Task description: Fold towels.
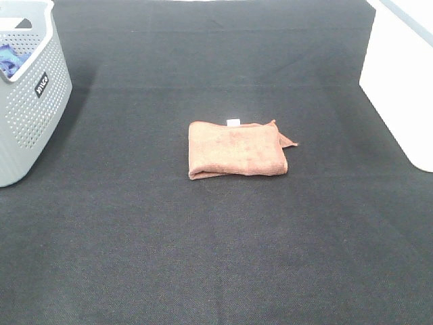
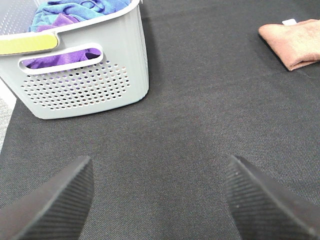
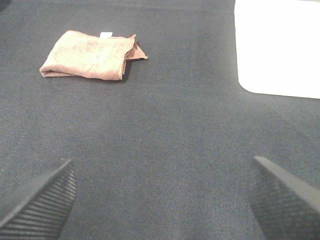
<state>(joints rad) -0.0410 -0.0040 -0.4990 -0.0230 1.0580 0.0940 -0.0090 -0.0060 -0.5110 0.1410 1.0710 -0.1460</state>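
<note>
High view: folded towel [image 1: 237, 149] mid tabletop [image 1: 203, 257], long axis left-right, tag on far edge; basket [image 1: 30, 101] cut off at left.
Left wrist: left hand [image 2: 157, 200] pads wide apart, empty; towel partly out of frame.
Right wrist: right hand [image 3: 162, 195] spread, empty; towel fully visible.

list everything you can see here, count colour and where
towel: 1, rust-brown, folded, lying mid-table, small white tag at its far edge
basket: 1, grey, perforated, far left of the table
cloths: several, blue, purple and teal, piled inside the basket
handle: 1, yellow-green, on the basket rim
white object: 1, white, far right edge of the table, partly out of frame
table cover: 1, black, under everything
left gripper: 1, black ribbed fingers, open, empty, near the basket
right gripper: 1, black ribbed fingers, open, empty, near the white object
</note>
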